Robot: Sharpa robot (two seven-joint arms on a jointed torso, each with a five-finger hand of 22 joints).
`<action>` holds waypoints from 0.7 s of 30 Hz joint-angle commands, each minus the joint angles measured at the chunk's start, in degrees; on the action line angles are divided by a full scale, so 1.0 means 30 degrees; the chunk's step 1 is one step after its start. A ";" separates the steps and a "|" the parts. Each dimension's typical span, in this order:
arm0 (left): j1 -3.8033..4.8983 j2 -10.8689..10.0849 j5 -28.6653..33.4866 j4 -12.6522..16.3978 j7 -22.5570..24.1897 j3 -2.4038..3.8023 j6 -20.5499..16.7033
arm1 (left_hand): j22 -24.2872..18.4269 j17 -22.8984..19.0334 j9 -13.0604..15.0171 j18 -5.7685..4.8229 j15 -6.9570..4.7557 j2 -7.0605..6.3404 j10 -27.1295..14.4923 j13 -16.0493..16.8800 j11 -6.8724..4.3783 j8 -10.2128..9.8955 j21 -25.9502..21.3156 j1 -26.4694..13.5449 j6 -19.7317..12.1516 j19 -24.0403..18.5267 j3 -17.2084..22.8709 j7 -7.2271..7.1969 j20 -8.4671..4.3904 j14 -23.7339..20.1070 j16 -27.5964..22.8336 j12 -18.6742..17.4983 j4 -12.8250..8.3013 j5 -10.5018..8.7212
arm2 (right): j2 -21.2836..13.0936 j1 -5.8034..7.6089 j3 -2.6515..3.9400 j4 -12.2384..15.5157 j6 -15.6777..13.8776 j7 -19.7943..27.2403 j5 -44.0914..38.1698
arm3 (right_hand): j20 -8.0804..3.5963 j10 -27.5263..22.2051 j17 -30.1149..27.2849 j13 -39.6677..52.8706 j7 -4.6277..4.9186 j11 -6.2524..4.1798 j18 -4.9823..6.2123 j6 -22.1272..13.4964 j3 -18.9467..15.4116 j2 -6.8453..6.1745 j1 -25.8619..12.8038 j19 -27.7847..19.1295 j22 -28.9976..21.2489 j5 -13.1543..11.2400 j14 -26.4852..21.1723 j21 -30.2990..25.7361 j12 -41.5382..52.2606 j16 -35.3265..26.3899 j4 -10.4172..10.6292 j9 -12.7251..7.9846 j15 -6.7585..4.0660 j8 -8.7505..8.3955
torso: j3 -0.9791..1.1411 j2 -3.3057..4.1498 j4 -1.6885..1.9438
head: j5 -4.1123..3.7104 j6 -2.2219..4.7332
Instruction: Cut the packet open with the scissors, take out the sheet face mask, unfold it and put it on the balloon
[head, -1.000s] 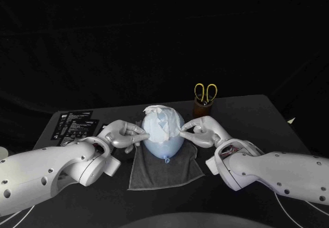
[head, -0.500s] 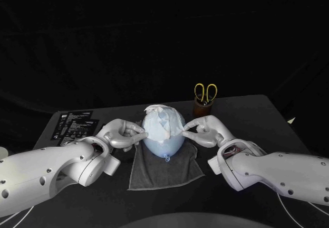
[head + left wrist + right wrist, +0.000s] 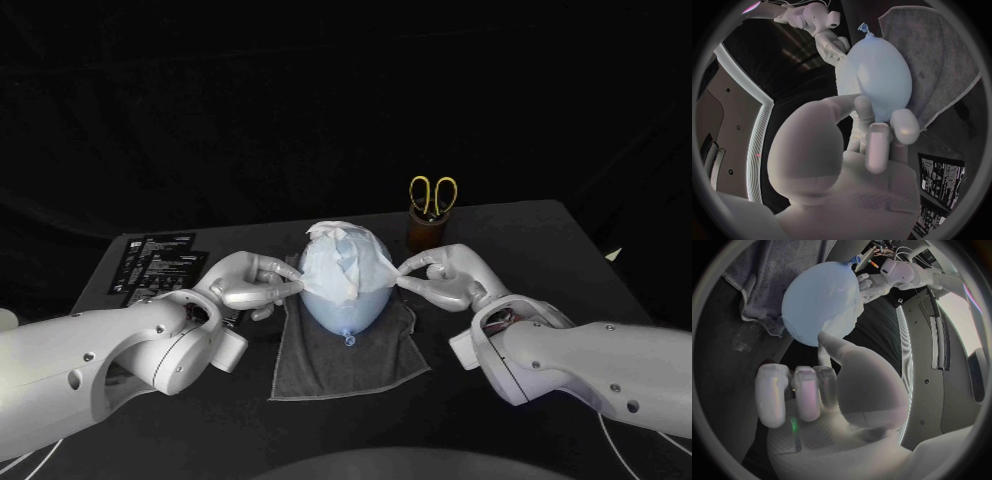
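— So, where is the mask now?
— The mask (image 3: pixel 343 258) lies over the far end of the balloon (image 3: pixel 343 305). It is bunched up at the top. The balloon rests on a grey towel (image 3: pixel 346 365) in the middle of the table (image 3: pixel 534 250), with its knot end toward me.
— What are your hands doing?
— My left hand (image 3: pixel 257 283) pinches the mask's edge on one side. My right hand (image 3: pixel 450 275) pinches it on the other. Both are closed on the mask, right up by the balloon.
— Why hold it like that?
— I think a pull from both sides spreads the mask out flat. I guess the towel is there to stop the balloon rolling off.
— Is the job nearly done?
— Nearly, I think. The mask is on, but it looks crumpled and needs smoothing down.
— Do you have room to move?
— Yes, there is bare table on both sides of the towel. The scissors (image 3: pixel 431 192) stand in a cup (image 3: pixel 424 232) just behind the balloon, on my right, so I would not push far that way. The packets (image 3: pixel 156 262) lie well off to my left, near the table's edge.
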 commanded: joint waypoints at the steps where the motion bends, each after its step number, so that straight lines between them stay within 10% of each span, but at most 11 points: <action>1: 0.0000 -0.0149 0.1518 0.0161 0.0519 0.0040 0.1086 | 0.0094 0.2023 0.3343 -0.0336 -0.0149 0.0043 0.0850 0.0106 -0.0644 0.0103 0.0167 -0.0312 0.0039 0.0175 0.0030 -0.0064 0.0002 0.1322 0.0142 0.0151 -0.0190 0.0214 | -0.0196 -0.0014 0.0005 0.0121 0.0167 0.0464 0.0698 | -0.0036 0.1993 0.5032 0.5016 -0.0005 -0.0028 -0.0086 0.0091 0.0117 -0.0008 -0.0211 0.1466 0.4593 0.0049 0.1997 0.0078 0.0093 0.0067 -0.0015 0.0046 -0.0043 0.0102 | 0.0006 0.0000 0.0004 | 0.0007 0.0016; 21: 0.0002 -0.0788 0.2761 0.0468 -0.0307 0.0060 0.2441 | 0.0560 0.2273 0.3771 -0.0419 -0.0208 0.0124 0.1036 0.0613 -0.0705 0.0173 0.0485 -0.0952 0.0069 0.0439 0.0343 -0.0128 -0.0069 0.1389 0.0288 0.0552 -0.0902 0.1179 | -0.1348 -0.0016 -0.0001 0.0755 0.1555 0.0384 0.1674 | -0.0036 0.1993 0.5032 0.5016 -0.0015 -0.0035 -0.0098 0.0117 0.0299 -0.0014 -0.0345 0.1484 0.4609 0.0047 0.1997 0.0127 0.0093 0.0067 -0.0081 0.0081 -0.0044 0.0149 | 0.0007 -0.0016 -0.0018 | -0.0053 -0.0050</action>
